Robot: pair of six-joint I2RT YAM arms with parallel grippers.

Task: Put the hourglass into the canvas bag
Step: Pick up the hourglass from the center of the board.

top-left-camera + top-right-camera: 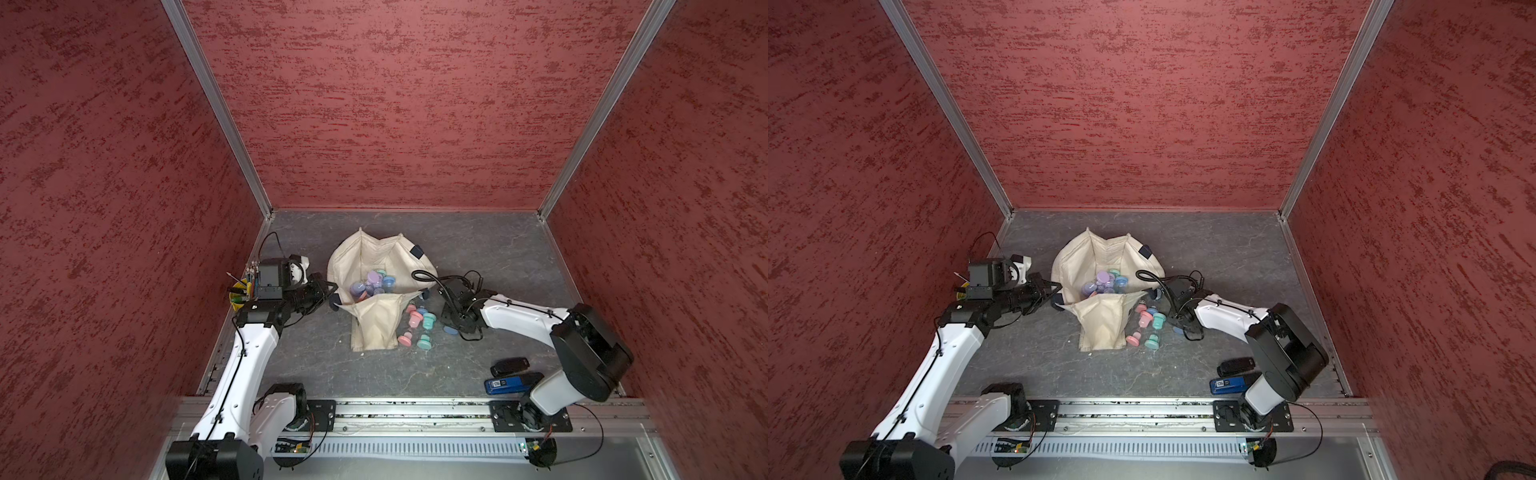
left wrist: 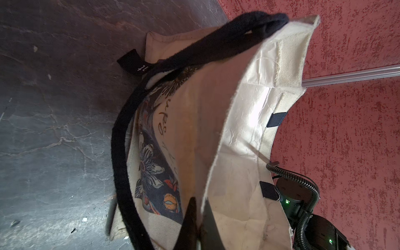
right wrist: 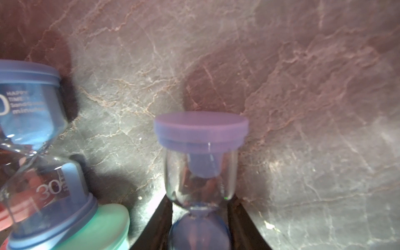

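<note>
The cream canvas bag (image 1: 374, 257) (image 1: 1096, 257) lies open on the grey table in both top views, with several pastel hourglasses (image 1: 374, 282) inside. My left gripper (image 1: 332, 297) (image 2: 200, 203) is shut on the bag's rim (image 2: 216, 173), beside a navy handle (image 2: 121, 140). To the right of the bag my right gripper (image 1: 451, 326) (image 3: 200, 207) is shut on the glass waist of a blue-capped hourglass (image 3: 201, 129), low over the table. More hourglasses (image 1: 417, 328) lie between it and the bag: a blue one (image 3: 32, 129) and a teal cap (image 3: 104, 225).
A yellow pencil cup (image 1: 241, 295) stands by the left wall behind my left arm. A black remote (image 1: 509, 366) and a blue box (image 1: 505, 384) lie near the right arm's base. Red walls close in three sides.
</note>
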